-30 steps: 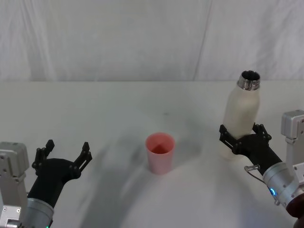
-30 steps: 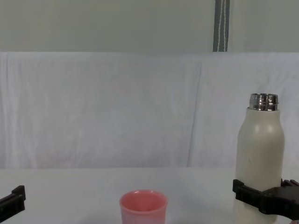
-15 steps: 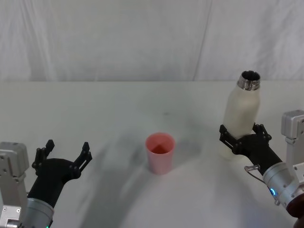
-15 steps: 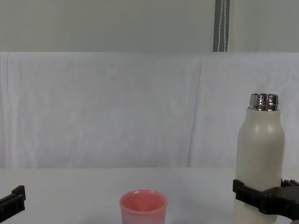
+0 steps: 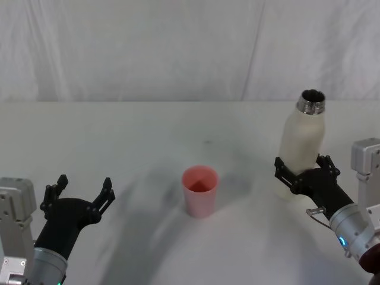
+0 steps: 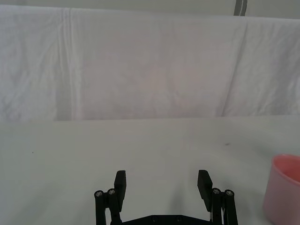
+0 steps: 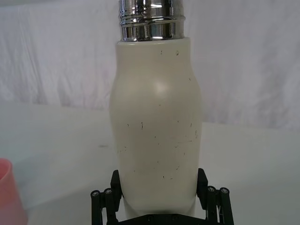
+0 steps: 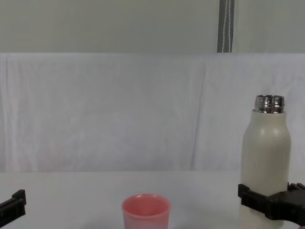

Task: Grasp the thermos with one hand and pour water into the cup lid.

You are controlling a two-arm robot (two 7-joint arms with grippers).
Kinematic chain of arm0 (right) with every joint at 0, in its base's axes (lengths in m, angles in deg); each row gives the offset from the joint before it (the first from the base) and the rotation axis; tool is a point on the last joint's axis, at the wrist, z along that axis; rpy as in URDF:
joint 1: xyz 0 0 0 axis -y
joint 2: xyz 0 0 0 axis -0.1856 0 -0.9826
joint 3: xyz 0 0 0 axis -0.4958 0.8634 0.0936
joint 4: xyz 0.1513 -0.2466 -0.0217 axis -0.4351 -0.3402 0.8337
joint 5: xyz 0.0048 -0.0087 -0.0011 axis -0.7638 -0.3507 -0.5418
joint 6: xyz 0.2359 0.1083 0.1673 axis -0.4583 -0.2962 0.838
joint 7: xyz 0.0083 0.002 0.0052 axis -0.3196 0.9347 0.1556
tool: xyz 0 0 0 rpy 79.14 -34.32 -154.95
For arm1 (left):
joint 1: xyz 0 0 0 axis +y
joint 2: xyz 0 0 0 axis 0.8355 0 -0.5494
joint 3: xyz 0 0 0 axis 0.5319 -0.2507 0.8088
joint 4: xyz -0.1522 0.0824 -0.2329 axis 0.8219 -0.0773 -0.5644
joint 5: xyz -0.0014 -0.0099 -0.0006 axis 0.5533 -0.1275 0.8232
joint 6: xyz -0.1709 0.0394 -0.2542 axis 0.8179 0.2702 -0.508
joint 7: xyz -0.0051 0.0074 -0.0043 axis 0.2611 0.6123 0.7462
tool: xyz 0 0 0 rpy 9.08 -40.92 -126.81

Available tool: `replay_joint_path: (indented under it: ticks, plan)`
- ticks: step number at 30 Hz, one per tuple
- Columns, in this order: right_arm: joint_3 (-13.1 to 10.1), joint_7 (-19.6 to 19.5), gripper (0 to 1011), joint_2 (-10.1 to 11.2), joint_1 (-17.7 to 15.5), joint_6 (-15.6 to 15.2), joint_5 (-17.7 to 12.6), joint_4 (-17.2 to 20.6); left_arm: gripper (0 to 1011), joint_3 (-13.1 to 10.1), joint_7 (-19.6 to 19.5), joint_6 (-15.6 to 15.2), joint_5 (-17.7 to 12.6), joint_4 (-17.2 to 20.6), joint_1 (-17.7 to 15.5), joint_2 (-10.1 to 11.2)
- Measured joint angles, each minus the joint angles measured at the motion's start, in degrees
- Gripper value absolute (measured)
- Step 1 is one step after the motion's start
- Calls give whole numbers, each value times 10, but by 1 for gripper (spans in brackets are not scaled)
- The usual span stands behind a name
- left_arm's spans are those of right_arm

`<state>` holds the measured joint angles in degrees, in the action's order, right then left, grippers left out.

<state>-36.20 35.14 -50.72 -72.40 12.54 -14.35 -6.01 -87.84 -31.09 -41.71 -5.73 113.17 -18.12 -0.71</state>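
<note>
- Thermos [image 5: 301, 145]: stands upright on the table [image 5: 148, 130] at about 3 o'clock from the cup lid [image 5: 200, 191], well apart from it. Its steel neck [image 7: 151, 19] is open, with no cap fitted.
- My right gripper [image 5: 306, 172]: its fingers sit on either side of the thermos low on the body, near the base. In the right wrist view both fingers [image 7: 116, 180] lie against the cream wall. I judge the jaws closed on the bottle, though contact pressure cannot be confirmed from these views.
- My left gripper [image 5: 82, 191]: fingers spread wide, holding nothing, parked at about 9 o'clock from the cup lid, above the table.
- Cup lid: upright at centre of the table, mouth up, untouched.
- Handling, thermos: rigid shell, will not give under the jaws. The matte coat should offer fair friction, but the round wall gives narrow contact. If it holds water it is likely heavy, and with so low a hold it is top-heavy and may swing in the tilt. A hold nearer mid-body would be steadier.
- Handling, cup lid: small, light plastic, easily knocked over by the neck or the stream; pour slowly, neck close above the rim.
</note>
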Motion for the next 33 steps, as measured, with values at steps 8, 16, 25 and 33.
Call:
replay_joint_path:
  ticks: [8,16,25,33]
  plan:
    - [10,-8,957,13,-2,-7,35,15,1001,0,0,0,0,0,0,0]
    - [18,-18,957,25,-3,-18,77,30,1001,0,0,0,0,0,0,0]
    - [35,-36,957,42,-2,-31,157,53,1001,0,0,0,0,0,0,0]
    - [51,-51,957,55,0,-41,236,69,1001,0,0,0,0,0,0,0]
